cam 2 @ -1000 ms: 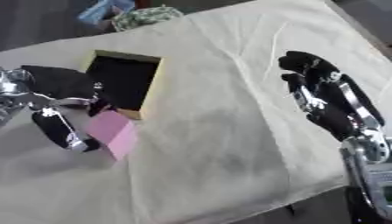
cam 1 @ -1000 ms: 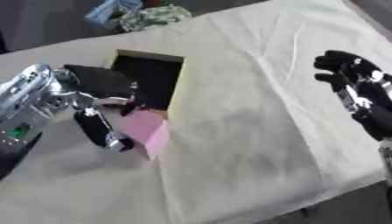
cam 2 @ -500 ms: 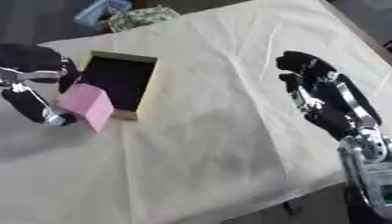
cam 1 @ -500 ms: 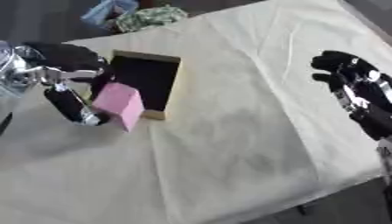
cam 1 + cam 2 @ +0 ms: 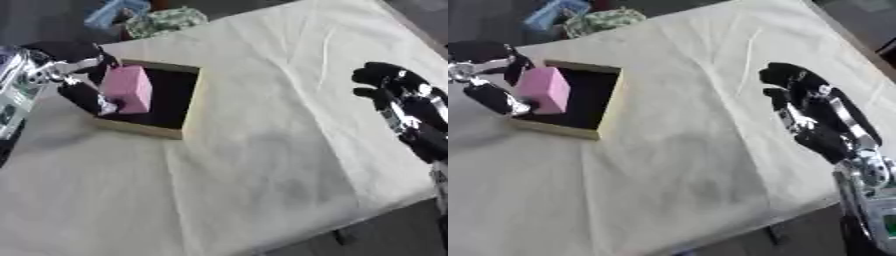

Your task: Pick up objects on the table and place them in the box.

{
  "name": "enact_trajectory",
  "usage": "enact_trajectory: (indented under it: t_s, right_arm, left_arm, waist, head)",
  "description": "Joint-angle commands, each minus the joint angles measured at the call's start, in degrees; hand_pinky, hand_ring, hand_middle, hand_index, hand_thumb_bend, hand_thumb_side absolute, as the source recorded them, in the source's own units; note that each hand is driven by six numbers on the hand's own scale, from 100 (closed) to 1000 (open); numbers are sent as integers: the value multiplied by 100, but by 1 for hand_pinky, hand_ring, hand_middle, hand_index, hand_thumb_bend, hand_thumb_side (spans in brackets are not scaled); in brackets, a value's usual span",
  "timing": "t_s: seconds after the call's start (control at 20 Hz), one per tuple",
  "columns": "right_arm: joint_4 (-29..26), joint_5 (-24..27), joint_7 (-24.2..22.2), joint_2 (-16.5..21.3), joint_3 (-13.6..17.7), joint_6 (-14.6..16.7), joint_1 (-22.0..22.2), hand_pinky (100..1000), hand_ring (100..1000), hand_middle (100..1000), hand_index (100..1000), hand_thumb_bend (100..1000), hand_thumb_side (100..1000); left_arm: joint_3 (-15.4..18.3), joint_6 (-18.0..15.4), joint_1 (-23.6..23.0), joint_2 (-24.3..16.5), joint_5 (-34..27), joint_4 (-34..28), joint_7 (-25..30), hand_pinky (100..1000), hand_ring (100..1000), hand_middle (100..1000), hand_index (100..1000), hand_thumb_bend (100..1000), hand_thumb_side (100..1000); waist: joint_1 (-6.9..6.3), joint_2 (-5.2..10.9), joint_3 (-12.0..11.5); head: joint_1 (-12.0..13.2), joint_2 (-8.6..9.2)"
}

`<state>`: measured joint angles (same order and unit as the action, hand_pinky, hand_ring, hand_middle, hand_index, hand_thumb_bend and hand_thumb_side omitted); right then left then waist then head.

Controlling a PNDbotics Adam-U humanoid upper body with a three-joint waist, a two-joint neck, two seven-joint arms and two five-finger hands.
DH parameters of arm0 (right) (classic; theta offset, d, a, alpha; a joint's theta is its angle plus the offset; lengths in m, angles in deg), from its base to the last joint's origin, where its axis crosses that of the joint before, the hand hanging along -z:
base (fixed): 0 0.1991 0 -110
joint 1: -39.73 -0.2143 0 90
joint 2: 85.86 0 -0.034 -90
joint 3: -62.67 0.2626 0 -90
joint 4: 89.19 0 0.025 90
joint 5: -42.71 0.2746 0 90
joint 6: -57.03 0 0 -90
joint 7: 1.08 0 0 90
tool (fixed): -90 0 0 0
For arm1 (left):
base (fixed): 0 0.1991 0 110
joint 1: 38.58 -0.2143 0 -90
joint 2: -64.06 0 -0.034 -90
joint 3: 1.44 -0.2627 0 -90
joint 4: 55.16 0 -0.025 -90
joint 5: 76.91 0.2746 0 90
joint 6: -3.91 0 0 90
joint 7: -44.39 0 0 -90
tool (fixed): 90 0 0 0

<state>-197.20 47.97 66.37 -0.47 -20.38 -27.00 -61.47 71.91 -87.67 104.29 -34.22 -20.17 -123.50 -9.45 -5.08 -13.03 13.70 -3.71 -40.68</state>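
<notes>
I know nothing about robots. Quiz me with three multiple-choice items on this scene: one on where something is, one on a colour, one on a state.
1. Where is the block?
A. Over the box's left part
B. On the cloth by the right hand
C. On the floor

2. What colour is the block?
A. Green
B. Pink
C. Blue

3. How is the right hand?
A. Gripping the box
B. Curled round the block
C. Open, holding nothing

Answers:
1 A: the block sits over the box.
2 B: it is plainly pink.
3 C: the right hand is apart; the left hand holds the block.
</notes>
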Motion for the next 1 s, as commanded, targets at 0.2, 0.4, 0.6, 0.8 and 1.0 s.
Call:
enact_trajectory:
  t_s: [0.2,0.4,0.6,0.8,1.0]
  right_arm:
    - [-47,75,-59,36,-26,7,-91,869,897,806,883,100,437]
    - [-47,74,-52,31,-13,4,-89,869,896,805,883,100,436]
    - [-48,71,-49,24,-5,-5,-79,869,896,804,883,100,435]
    - [-44,60,-30,28,18,-9,-50,869,896,804,883,100,437]
    - [-38,50,5,13,54,-14,-20,870,895,803,883,100,437]
  left_arm:
    - [265,242,154,193,498,653,-657,786,605,473,847,189,459]
    - [248,228,127,197,631,858,-1082,798,617,498,965,464,533]
    - [204,167,145,61,731,659,-1289,808,618,500,1000,745,597]
    - [182,74,165,-225,797,104,-1269,815,620,499,1000,896,659]
    - [275,2,89,-604,564,-499,-1457,800,605,491,991,794,662]
  waist:
    - [15,84,51]
    - [10,86,42]
    - [11,99,-21]
    - [22,117,-106]
    - [46,130,-239]
  head:
    - [56,91]
    - [52,88]
    - [41,79]
    - [23,54]
    - [35,-8]
